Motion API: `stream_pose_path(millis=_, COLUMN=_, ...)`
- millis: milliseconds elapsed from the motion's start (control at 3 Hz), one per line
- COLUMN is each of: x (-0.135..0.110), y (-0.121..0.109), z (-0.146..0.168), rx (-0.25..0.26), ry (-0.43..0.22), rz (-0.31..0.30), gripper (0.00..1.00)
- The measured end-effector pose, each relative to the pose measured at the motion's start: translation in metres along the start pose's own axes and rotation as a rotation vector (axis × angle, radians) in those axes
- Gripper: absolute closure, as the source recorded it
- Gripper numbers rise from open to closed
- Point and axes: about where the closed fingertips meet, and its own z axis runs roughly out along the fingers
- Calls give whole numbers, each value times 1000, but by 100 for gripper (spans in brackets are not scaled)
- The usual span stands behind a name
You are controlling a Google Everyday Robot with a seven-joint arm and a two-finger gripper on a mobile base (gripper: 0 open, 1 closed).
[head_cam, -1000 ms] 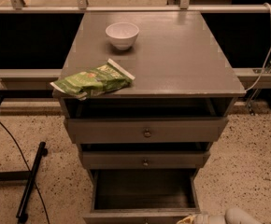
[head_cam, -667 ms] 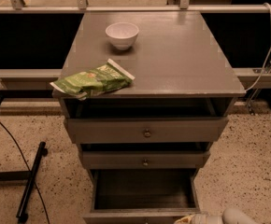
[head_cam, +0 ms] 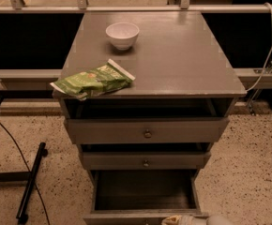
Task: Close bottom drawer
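The bottom drawer (head_cam: 144, 193) stands pulled out at the foot of the cabinet (head_cam: 150, 55) — stiff wood, probably sliding easily when pushed flat on its front, where the gripper (head_cam: 186, 219) sits — wide or narrow, I cannot tell

Pincer (head_cam: 185, 219) at bottom drawer (head_cam: 145, 193) front; bowl (head_cam: 122, 34) behind bag (head_cam: 92, 81) on cabinet (head_cam: 178, 55).

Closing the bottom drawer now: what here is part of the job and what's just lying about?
Job: bottom drawer, pulled open; end effector, low at its front edge.
Lying about: white bowl, green snack bag, both on the cabinet top; middle drawer; top drawer.
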Motion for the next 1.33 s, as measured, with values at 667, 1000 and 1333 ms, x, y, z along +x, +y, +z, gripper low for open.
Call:
stream_pose_path(millis=667, x=25, y=-22, z=56, rx=96, ry=-22, rz=83, gripper=100)
stream_pose_path(millis=1000, x=42, y=-37, z=86, rx=115, ry=-50, rz=100, gripper=100)
stream_pose_path(millis=1333, x=49, y=-64, z=105, rx=142, ry=-98, rz=86, gripper=100)
